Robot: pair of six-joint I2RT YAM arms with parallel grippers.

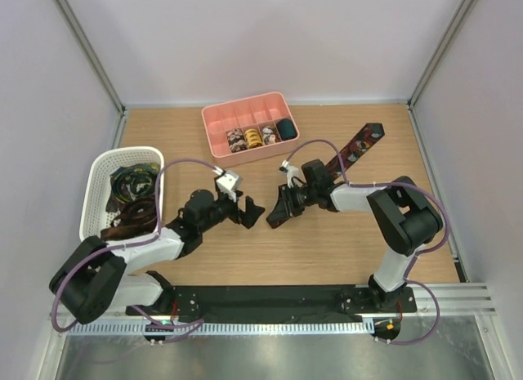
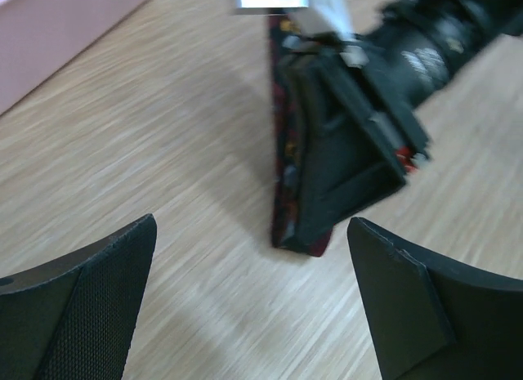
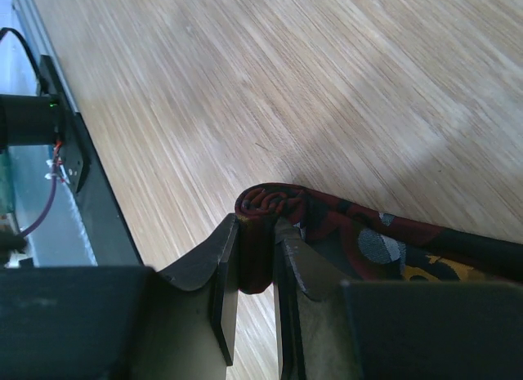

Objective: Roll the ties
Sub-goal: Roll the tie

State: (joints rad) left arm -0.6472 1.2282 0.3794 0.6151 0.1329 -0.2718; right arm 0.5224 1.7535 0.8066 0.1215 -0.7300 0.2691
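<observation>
1. My right fingers are clamped on the folded end of the tie. Only the edge is pinched, so I think a quick turn could pull the fold free.
2. The rest of the tie lies stretched across the tabletop and could drag or twist.
3. The right arm reaches low toward centre. My left fingers gape wide just opposite, holding nothing.

Left pincer wide open, raised; right pincer clamped, facing it.
</observation>
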